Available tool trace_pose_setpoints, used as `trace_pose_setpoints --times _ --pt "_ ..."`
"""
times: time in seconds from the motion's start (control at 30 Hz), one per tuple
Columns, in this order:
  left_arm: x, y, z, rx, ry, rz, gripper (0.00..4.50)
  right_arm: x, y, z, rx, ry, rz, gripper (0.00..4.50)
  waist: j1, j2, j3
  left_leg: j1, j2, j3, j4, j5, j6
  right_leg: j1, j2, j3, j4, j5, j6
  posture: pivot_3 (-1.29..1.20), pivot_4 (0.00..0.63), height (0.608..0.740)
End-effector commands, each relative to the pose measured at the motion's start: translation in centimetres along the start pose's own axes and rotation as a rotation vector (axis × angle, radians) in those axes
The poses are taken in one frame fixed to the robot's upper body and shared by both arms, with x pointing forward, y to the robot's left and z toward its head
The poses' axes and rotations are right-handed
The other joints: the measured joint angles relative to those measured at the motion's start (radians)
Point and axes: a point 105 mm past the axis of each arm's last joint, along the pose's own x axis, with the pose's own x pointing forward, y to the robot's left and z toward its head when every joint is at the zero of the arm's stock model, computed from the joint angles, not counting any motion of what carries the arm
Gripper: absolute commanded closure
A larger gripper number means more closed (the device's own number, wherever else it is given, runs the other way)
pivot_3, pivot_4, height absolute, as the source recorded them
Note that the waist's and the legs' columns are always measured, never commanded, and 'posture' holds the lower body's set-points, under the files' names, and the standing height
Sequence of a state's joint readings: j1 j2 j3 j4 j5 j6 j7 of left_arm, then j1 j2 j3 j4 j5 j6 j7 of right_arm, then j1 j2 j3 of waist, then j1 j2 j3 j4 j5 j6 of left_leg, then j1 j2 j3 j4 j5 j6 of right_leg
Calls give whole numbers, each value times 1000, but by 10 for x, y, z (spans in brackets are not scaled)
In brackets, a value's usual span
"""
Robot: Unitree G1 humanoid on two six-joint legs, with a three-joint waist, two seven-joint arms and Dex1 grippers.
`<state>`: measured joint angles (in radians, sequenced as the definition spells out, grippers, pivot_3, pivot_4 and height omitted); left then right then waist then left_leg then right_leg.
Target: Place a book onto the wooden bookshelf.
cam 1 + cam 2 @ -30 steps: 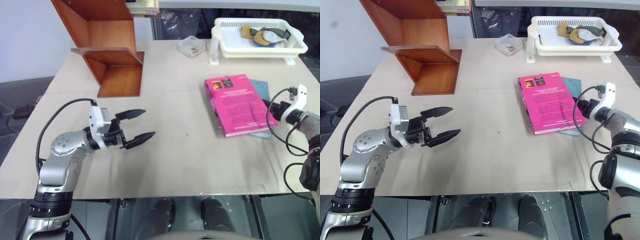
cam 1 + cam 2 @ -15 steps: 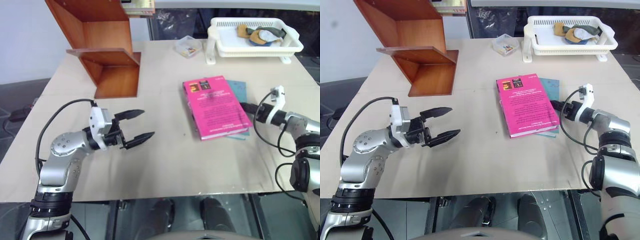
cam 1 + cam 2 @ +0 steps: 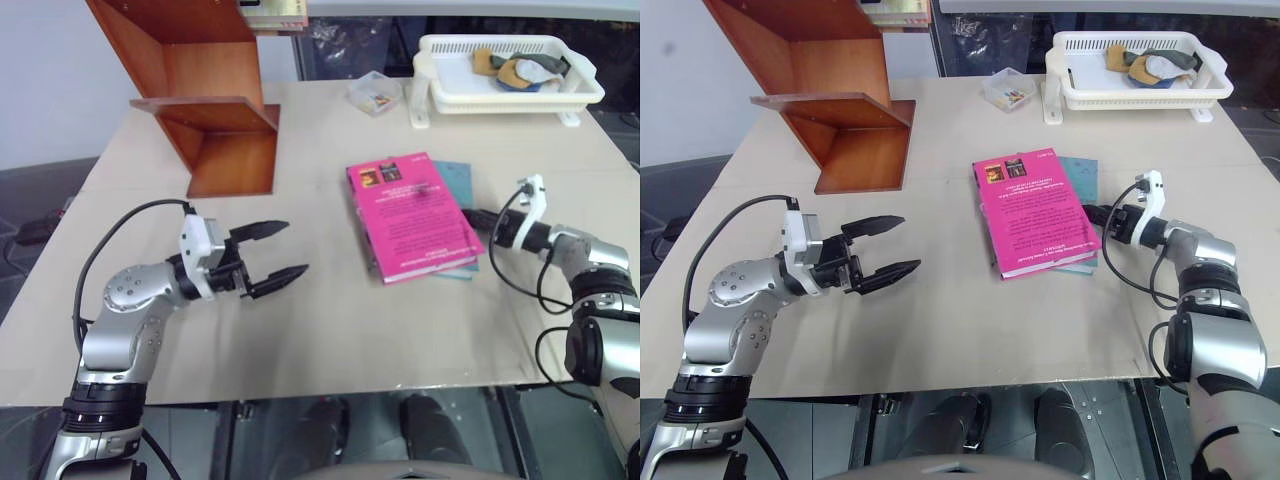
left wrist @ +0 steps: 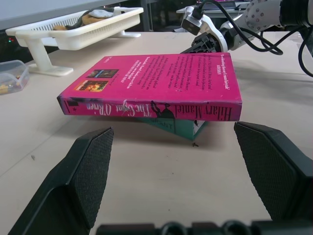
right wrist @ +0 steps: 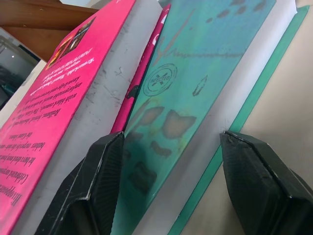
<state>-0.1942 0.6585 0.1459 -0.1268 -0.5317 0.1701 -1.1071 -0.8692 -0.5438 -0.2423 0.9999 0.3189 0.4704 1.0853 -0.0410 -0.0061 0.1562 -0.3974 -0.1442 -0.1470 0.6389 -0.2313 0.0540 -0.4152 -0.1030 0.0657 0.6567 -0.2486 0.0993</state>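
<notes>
The thick pink book lies flat near the table's middle, back cover up, resting on a thinner teal book. My right gripper is open and low at the books' right edge, with its fingers either side of the teal book's corner and one beside the pink book's page edge. My left gripper is open and empty, held level over the table left of the books and pointing at the pink book's spine. The wooden bookshelf stands at the far left of the table.
A white plastic basket holding cloth items stands at the far right. A small clear container sits beside it. Bare tabletop lies between my left gripper and the shelf.
My right gripper has swept left and turned, sliding both books left across the table. My left arm has stayed still.
</notes>
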Motion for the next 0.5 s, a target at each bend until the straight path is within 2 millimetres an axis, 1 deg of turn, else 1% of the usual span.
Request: trace_pose_setpoints --times 0.03,0.13,0.17,0.23,0.27,0.4,0.47,0.5 --pt "-2 4 7 37 -3 17 126 -19 -3 19 -109 -25 -25 1323 1 0 0 0 0 0 0 0 0 0 0 0 0 0 0 0 150 740" --pt "-2 7 8 35 -12 29 126 -45 -13 20 -190 1 -93 1323 13 0 0 0 0 0 0 0 0 0 0 -1 0 0 0 0 150 740" --pt "0 9 9 29 -18 36 126 -58 -13 23 -222 -2 -105 1323 17 0 0 0 -1 -1 0 0 0 0 0 -1 0 0 0 0 150 740" --pt "5 15 9 5 -28 55 126 -83 -6 29 -274 -13 -111 1323 14 0 0 0 -1 0 0 0 0 0 0 -1 0 0 0 0 150 740" --pt "7 18 9 -10 -31 58 126 -94 0 32 -290 -17 -100 1323 27 1 1 0 0 0 0 0 0 0 0 0 0 0 0 0 150 740" --pt "22 29 1 -177 -29 81 126 -126 39 44 -364 -94 -1 1323 29 2 1 -1 0 -1 1 -1 1 0 0 -1 1 0 0 0 150 740" --pt "30 34 -3 -240 -18 87 126 -135 54 44 -369 -101 24 1323 27 2 1 0 0 -1 1 -2 3 0 0 -1 2 0 0 0 150 740" --pt "37 36 -6 -286 -7 84 126 -141 65 41 -386 -113 57 1323 28 1 1 0 0 -1 2 -2 4 1 0 -1 2 0 1 0 150 740"
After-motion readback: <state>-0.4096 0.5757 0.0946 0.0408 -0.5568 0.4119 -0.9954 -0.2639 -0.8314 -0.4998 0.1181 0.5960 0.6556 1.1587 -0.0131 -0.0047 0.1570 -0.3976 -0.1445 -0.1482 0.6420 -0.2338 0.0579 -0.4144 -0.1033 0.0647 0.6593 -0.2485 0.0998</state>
